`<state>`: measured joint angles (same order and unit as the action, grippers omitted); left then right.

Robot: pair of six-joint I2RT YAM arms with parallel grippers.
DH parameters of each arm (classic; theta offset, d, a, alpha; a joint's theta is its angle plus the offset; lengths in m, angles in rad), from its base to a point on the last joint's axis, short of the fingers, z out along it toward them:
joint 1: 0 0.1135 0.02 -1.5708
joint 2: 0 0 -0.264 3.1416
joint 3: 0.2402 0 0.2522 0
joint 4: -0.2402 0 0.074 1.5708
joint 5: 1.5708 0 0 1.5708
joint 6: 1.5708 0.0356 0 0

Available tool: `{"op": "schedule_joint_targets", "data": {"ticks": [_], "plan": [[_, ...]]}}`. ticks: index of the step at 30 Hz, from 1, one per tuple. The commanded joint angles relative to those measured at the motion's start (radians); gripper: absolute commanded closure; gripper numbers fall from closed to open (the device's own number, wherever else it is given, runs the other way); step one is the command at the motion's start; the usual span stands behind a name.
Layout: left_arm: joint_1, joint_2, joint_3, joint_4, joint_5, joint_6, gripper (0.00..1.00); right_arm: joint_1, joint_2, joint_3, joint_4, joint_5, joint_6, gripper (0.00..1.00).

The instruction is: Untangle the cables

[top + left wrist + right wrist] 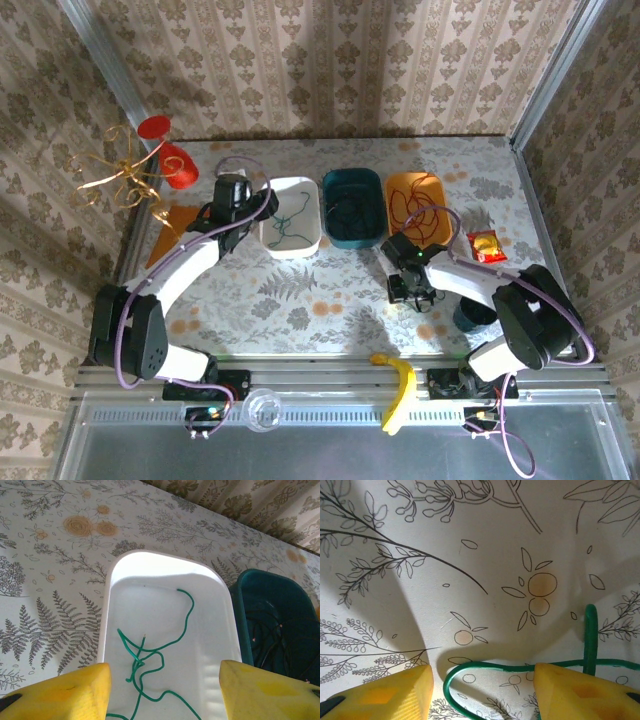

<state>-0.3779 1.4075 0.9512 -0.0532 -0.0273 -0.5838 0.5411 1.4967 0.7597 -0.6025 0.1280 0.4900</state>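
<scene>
Wallpaper [330, 60] with pale stripes and brown leafy medallions covers the back wall at twelve o'clock and the side walls at nine and three. Grey metal posts [100, 60] run up the corners. The table [300, 300] has a white cloth printed with ferns and orange flowers, softly shadowed. A ribbed metal rail [300, 380] edges it at six o'clock.

You've got a green cable [138, 661], red cable [405, 205], white tray [165, 565], teal tray [260, 580], orange tray [415, 177], and a pale tablecloth [50, 580] with fern-and-flower print.
</scene>
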Motion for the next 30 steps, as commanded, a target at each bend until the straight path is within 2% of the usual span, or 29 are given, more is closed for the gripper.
{"op": "schedule_joint_targets", "data": {"ticks": [1,24,30], "plan": [[0.007,-0.018,-0.014,-0.007,-0.006,-0.025,0.41,0.004,0.015,0.021,-0.019,-0.014,-0.009,0.43],[0.005,0.013,-0.026,0.037,0.015,-0.045,0.41,0.040,-0.195,0.024,-0.261,-0.046,0.039,0.44],[0.005,0.020,-0.025,0.042,0.019,-0.044,0.41,0.040,-0.240,0.017,-0.287,-0.093,0.061,0.43]]}}
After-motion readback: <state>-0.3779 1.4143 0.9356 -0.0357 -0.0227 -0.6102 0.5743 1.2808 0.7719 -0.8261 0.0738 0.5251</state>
